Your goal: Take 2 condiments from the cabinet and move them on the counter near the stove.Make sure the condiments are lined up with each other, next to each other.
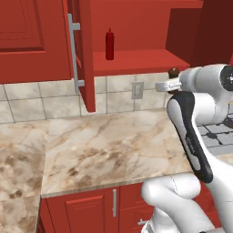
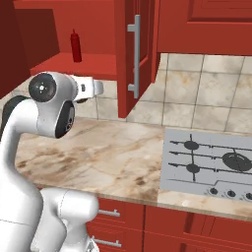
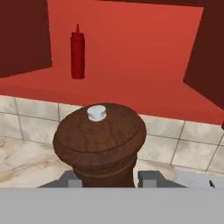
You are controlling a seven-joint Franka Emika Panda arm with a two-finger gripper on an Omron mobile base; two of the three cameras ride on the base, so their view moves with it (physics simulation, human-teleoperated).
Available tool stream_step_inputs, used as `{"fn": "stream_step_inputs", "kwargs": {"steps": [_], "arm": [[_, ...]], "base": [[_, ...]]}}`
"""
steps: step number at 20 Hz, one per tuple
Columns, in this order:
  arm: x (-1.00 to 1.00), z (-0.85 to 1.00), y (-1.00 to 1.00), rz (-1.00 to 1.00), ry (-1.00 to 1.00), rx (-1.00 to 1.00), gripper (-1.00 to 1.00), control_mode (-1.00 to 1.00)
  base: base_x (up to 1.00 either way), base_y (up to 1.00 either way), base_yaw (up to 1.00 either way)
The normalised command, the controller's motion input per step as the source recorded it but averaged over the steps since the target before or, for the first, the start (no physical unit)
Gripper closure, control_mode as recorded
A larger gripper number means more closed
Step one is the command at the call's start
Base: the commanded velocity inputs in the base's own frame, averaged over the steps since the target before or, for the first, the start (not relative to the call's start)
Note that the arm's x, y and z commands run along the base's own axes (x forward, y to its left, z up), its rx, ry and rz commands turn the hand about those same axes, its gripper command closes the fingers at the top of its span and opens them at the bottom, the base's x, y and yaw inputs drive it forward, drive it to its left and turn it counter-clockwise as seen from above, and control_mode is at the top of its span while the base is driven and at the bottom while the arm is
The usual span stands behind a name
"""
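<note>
Left base view: shaker [image 1: 174,73] held clear of the cabinet [image 1: 84,54], above the counter [image 1: 109,145]; bottle [image 1: 109,44] on the shelf.
Right base view: stove [image 2: 209,165] well right; door edge could snag a swing.
Hand view: gripper [image 3: 111,177] clamped on shaker [image 3: 99,140]; low hold may let it tip.

red shelf [image 1: 136,61], red squeeze bottle [image 1: 109,44] upright on it

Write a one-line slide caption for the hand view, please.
Gripper shut on the brown pepper shaker, outside the open cabinet; red squeeze bottle upright on its shelf.
</note>
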Motion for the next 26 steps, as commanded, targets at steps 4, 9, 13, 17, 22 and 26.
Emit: {"fn": "stream_step_inputs", "kwargs": {"steps": [4,9,13,17,22,26], "arm": [[-0.65,-0.52,-0.08,0.14,0.00,-0.23,1.00,-1.00],[-0.49,-0.49,-0.39,0.06,-0.06,-0.08,1.00,-1.00],[-0.41,-0.38,-0.57,0.04,-0.02,0.00,1.00,-1.00],[-0.39,-0.32,-0.49,0.04,0.00,0.00,1.00,-1.00],[-0.38,-0.43,-0.41,0.07,0.00,0.00,1.00,-1.00],[-0.03,-0.36,-0.48,0.08,0.00,0.00,1.00,-1.00]], "base": [[0.00,0.00,0.00],[0.00,0.00,0.00],[0.00,0.00,0.00],[0.00,0.00,0.00],[0.00,0.00,0.00],[0.00,0.00,0.00]]}}
